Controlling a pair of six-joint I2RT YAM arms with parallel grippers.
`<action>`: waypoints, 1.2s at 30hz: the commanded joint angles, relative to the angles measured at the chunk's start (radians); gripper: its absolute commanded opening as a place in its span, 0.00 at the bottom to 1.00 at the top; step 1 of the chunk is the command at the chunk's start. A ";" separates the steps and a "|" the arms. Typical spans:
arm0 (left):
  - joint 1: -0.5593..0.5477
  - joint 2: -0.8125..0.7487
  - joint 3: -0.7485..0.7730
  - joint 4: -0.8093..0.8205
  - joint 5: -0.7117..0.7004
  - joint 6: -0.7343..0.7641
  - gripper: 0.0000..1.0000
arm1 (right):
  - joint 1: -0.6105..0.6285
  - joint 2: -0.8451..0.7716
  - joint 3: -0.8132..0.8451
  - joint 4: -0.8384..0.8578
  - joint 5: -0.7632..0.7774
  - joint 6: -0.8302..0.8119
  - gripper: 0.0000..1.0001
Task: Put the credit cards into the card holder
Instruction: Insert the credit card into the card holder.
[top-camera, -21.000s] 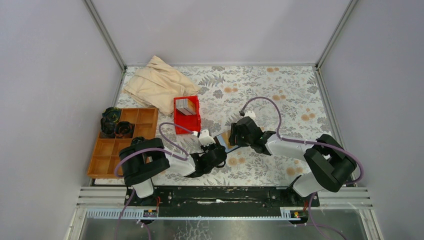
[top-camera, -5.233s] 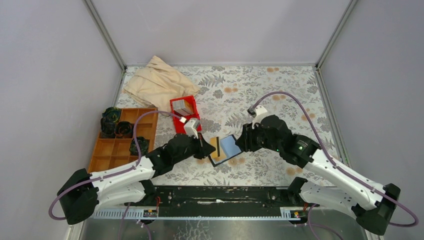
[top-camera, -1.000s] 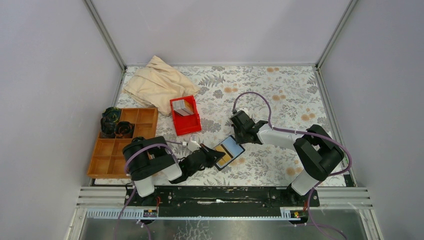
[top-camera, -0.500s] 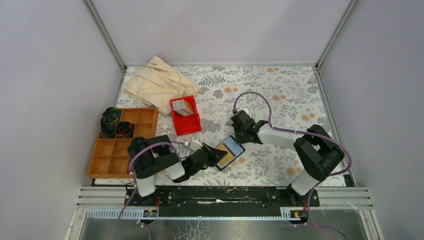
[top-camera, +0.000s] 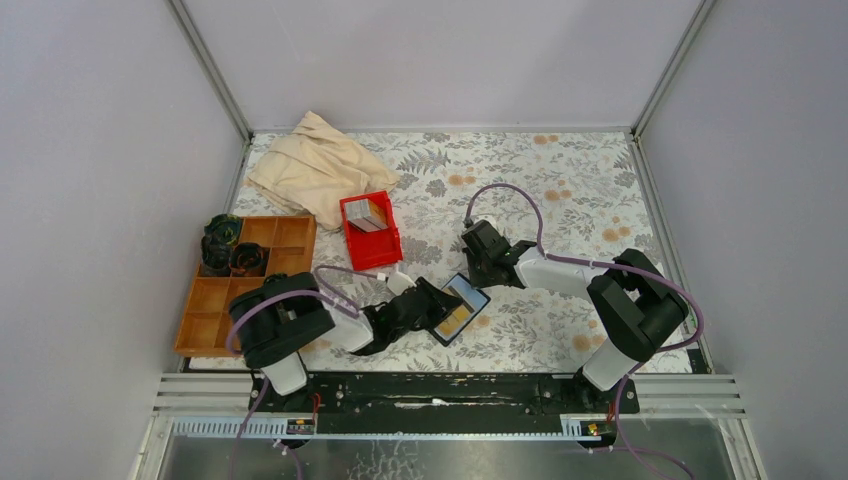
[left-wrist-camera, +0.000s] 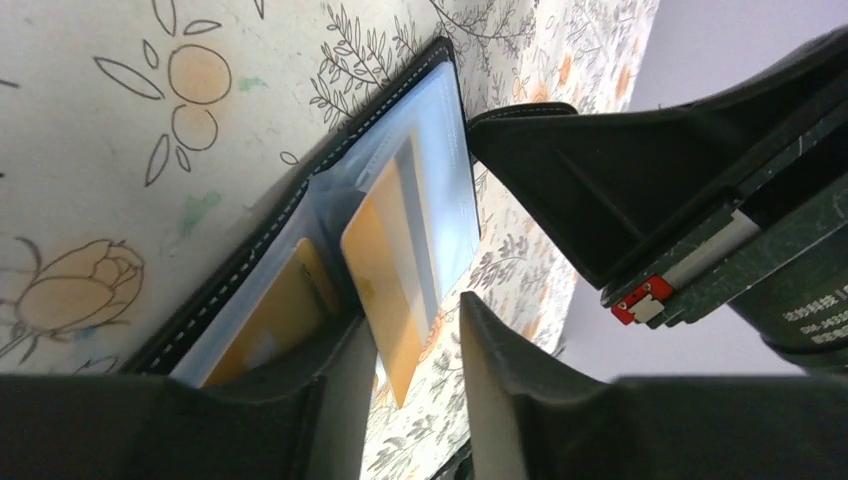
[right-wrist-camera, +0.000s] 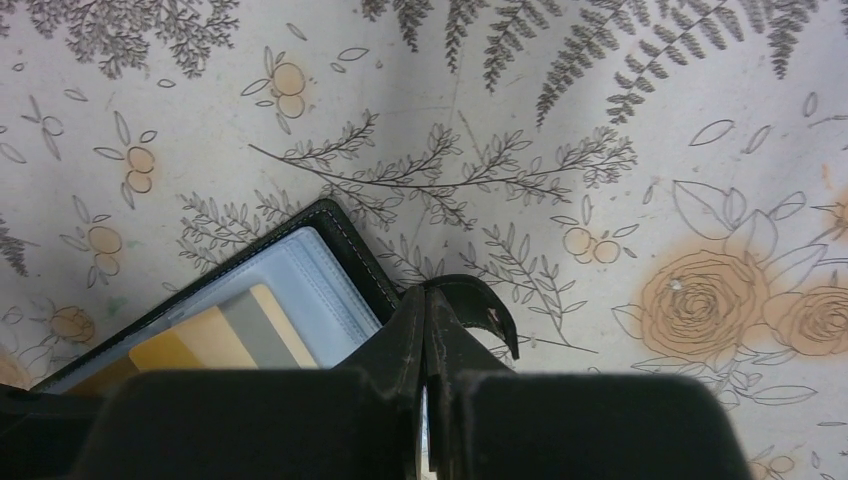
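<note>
**A:** State of the left gripper (left-wrist-camera: 412, 350)?

**B:** Fingers apart. A tan card (left-wrist-camera: 390, 285) ran between them, its near end against one finger with a gap on the other side. It was not clamped, so far as the left wrist view showed. The far end appeared to be already under the clear plastic of the card holder (left-wrist-camera: 445, 200), which lay open on the desk (top-camera: 560, 190) between the two arms.

**A:** And the right gripper (right-wrist-camera: 425, 315)?

**B:** Fingers pressed together at the holder's far corner, with the clasp tab (right-wrist-camera: 488, 310) curling out beside them. I judged it was pinching the tab to anchor the holder.

**A:** How to finish this step well?

**B:** My judgement: push along the card's long axis, low and flat to the pocket, slowly. The right side must hold firm or the holder will slide away. With any skew, a corner could catch the pocket edge or buckle the plastic.

**A:** Containers?

**B:**
- Holder: a second tan card (left-wrist-camera: 268, 322) sat in the nearer pocket, beside the one going in.
- Further out, the red bin (top-camera: 372, 245), well apart toward the far left, held a small stack of cards (top-camera: 369, 213). The count was unreadable.
- The brown tray (top-camera: 225, 310) at the left edge held dark items (top-camera: 225, 248) in its far compartments. I could not tell what they were.
- A beige cloth (top-camera: 318, 170) lay behind the bin.
</note>
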 joint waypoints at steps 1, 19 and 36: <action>0.000 -0.069 -0.002 -0.304 0.019 0.094 0.46 | 0.004 0.012 0.002 0.017 -0.064 0.004 0.00; -0.016 -0.180 0.035 -0.439 0.048 0.213 1.00 | 0.004 0.007 0.010 0.014 -0.071 0.004 0.00; -0.118 -0.309 0.073 -0.603 -0.103 0.294 1.00 | 0.004 0.008 0.003 0.022 -0.075 0.002 0.00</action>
